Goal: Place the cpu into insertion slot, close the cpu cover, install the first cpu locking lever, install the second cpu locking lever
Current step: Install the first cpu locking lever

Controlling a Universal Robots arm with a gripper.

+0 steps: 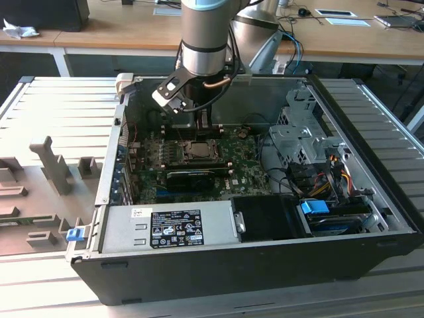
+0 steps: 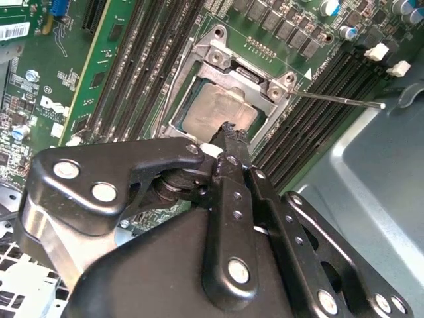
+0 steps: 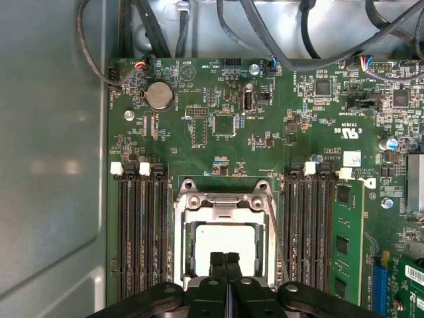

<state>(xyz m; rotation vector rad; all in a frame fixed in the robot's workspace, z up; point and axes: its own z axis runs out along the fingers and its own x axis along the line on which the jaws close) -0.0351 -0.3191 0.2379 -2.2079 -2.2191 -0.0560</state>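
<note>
- The cpu lies flat inside the insertion slot, its dull metal top facing up. It looks seated squarely rather than tilted.
- The cpu cover appears to be down over the insertion slot. Its frame rings the chip, and its hinged edge is on the side of the slot away from the gripper.
- The gripper hangs over the near edge of the insertion slot. Its fingers are pressed together with nothing between them, and the tips overlap the chip's near edge in view; I cannot tell whether they touch.
- A thin locking lever sticks out sideways from one corner of the insertion slot, so it looks unlatched.
- Handling, as a judgement: the chip is light and rigid, with a smooth top that gives little grip, and its underside is probably delicate. It is best held by two opposite edges.
- The cover looks like thin, stiff sheet metal, best pushed at its free edge.
- The lever is a springy wire, best caught near its outer end.
- Long memory slots flank the insertion slot on both sides.
</note>
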